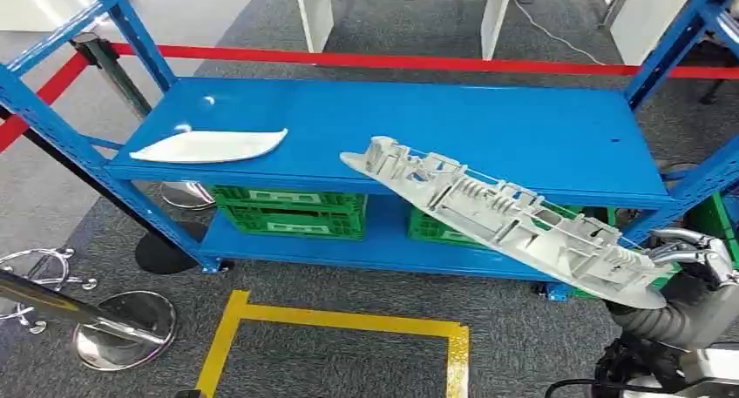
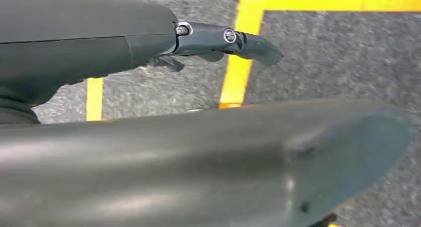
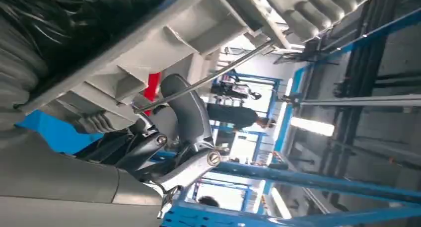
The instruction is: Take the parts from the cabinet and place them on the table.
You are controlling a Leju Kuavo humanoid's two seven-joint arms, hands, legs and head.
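Above blue shelf (image 1: 488, 128): right hand (image 1: 697, 252) grips ribbed part (image 1: 505, 213).

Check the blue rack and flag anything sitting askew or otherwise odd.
The long ribbed grey part slants across the rack's front edge, far end over the blue top shelf, near end held by the right hand. It is being carried, not misplaced. The flat white part lies flat on the shelf.
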